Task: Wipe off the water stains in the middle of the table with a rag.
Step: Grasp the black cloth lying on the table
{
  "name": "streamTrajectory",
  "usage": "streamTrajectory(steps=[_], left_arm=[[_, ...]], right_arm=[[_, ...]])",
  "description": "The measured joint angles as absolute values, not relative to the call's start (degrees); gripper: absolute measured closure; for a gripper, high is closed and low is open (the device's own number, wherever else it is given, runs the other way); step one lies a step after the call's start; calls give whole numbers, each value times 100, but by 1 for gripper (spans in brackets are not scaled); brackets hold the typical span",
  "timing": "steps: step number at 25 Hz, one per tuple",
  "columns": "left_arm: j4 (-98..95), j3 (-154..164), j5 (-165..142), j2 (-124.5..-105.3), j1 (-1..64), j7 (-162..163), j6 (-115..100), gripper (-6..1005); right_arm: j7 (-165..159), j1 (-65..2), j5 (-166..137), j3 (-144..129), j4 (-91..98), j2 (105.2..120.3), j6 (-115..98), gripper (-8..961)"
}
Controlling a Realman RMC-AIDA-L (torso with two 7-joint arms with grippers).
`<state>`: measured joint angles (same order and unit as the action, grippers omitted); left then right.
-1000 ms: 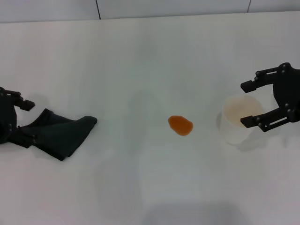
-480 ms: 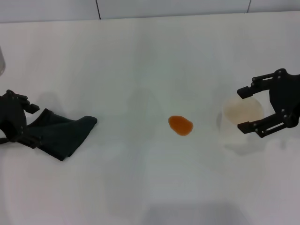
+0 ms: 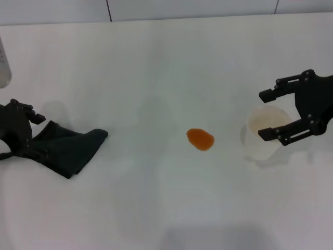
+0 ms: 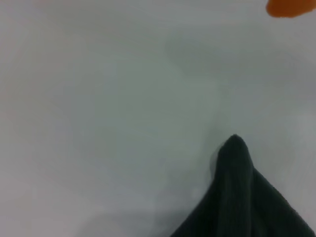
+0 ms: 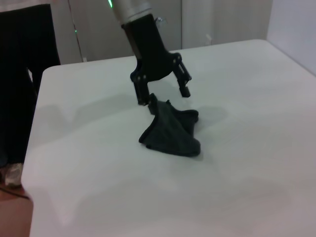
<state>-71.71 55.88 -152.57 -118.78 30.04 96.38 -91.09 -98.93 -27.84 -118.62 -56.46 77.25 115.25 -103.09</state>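
The rag (image 3: 67, 148), a dark crumpled cloth, lies at the left of the white table (image 3: 156, 208). My left gripper (image 3: 37, 136) stands open at the rag's left edge, one finger on each side of the cloth. The right wrist view shows that left gripper (image 5: 164, 96) spread over the rag (image 5: 170, 131), one fingertip touching it. The water stains (image 3: 200, 139), one small orange blob, sit mid-table, apart from the rag. In the left wrist view a rag (image 4: 242, 197) corner shows, with the water stains (image 4: 291, 7) at the frame edge. My right gripper (image 3: 263, 114) is open above the cup.
A white paper cup (image 3: 265, 133) stands upright to the right of the stain, below the right gripper's fingers. A wall runs along the table's far side. In the right wrist view the table (image 5: 247, 187) ends in a rounded corner, with a dark-clothed figure (image 5: 24, 74) beyond it.
My left gripper has edged right, closer onto the rag's edge. My right gripper has shifted slightly left above the cup. Rag, stain and cup have not moved.
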Motion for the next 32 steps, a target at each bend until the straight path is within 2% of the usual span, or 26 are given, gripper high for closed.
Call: streamTrajectory(steps=[13, 32], left_arm=[[-7090, 5599, -15138, -11907, 2874, 9394, -9060, 143], [-6397, 5612, -15120, -11900, 3096, 9386, -8670, 162]], right_arm=[[-9949, -2818, -11811, -5695, 7674, 11531, -10059, 124], [-9958, -2777, -11829, -5783, 7664, 11540, -9940, 124]])
